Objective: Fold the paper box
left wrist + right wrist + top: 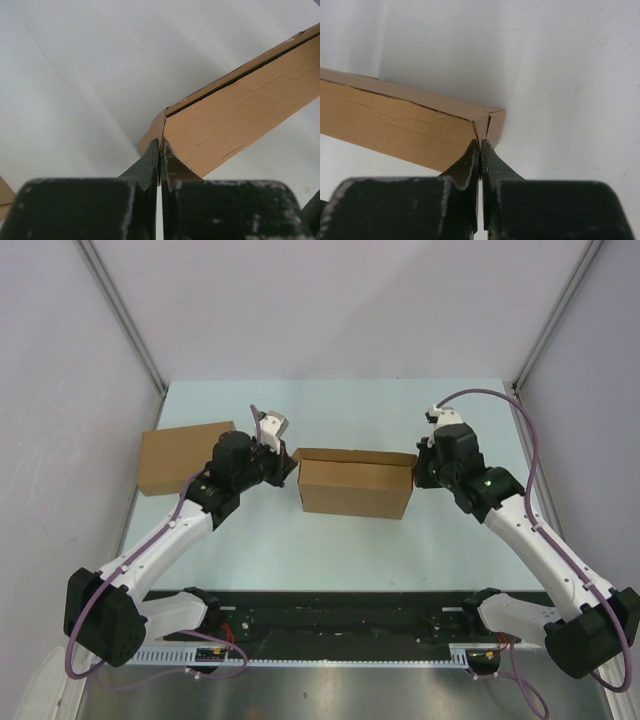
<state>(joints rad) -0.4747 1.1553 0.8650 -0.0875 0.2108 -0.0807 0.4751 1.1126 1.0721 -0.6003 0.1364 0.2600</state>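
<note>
The paper box [355, 490] stands mid-counter [330, 550], already box-shaped; another cardboard box [185, 455] lies at the left edge. The left pincer [160, 146] is closed tight on the thin corner at the box's left end, and the right pincer [480, 145] pinches the right end corner the same way. Both should likely move together and evenly, so the ends crease on their scores without tearing or skewing the box

Left claw [289, 464] and right claw [416, 468] grip the paper box [355, 492] ends.
</note>
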